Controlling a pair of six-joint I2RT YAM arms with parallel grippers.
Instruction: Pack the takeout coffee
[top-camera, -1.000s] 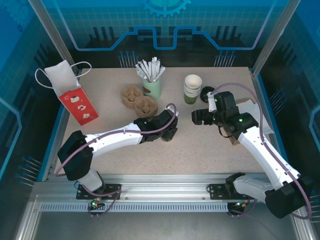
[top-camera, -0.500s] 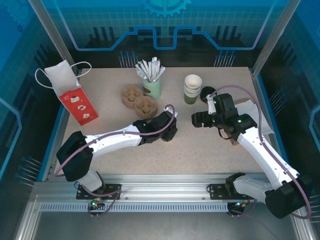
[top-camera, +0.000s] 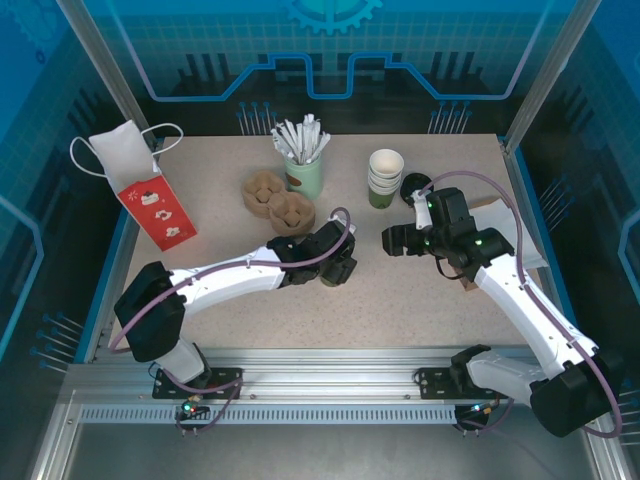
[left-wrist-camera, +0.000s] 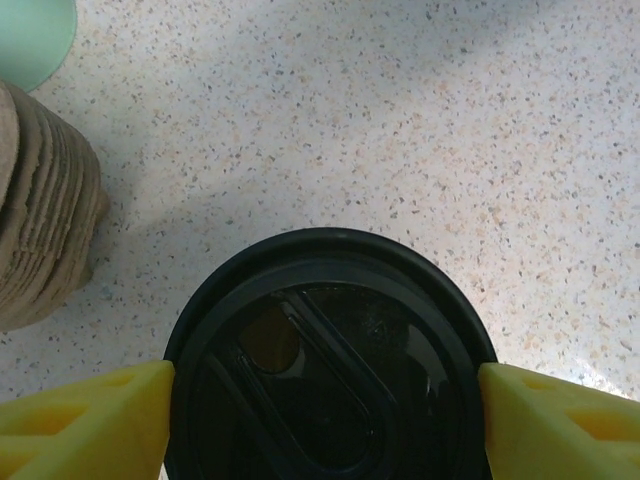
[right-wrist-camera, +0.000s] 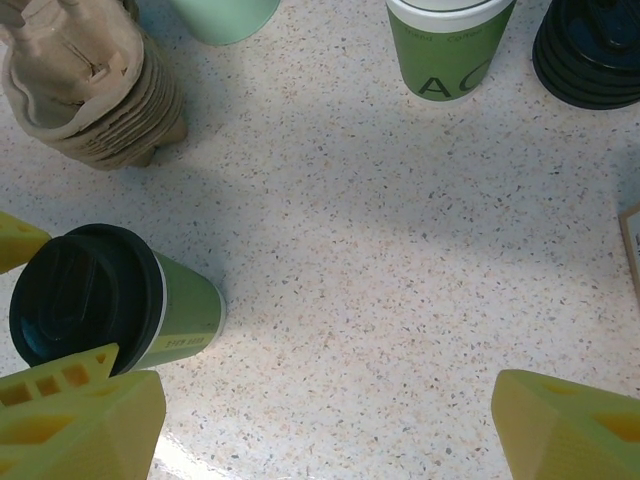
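Note:
The takeout coffee (left-wrist-camera: 330, 370) is a green paper cup with a black lid, standing upright on the speckled table. My left gripper (left-wrist-camera: 325, 410) is straight above it, and its yellow fingers (left-wrist-camera: 90, 415) flank the lid rim closely on both sides, open. In the right wrist view the coffee (right-wrist-camera: 100, 300) stands at the left with the left gripper's yellow fingers (right-wrist-camera: 60, 385) beside its lid. In the top view the left gripper (top-camera: 338, 262) covers the cup at mid-table. My right gripper (top-camera: 392, 238) hovers just right of it, open over bare table (right-wrist-camera: 325, 400).
A red gift bag (top-camera: 150, 200) with white handles stands at the left. One stack of brown pulp carriers (top-camera: 280, 200) sits behind the left gripper. A pale green cup of white sticks (top-camera: 303, 160), stacked lidless cups (top-camera: 385, 178) and spare black lids (top-camera: 415, 187) line the back.
The left gripper's fingers have spread slightly around the coffee lid. The right gripper has barely moved. The cup has stayed where it stood.

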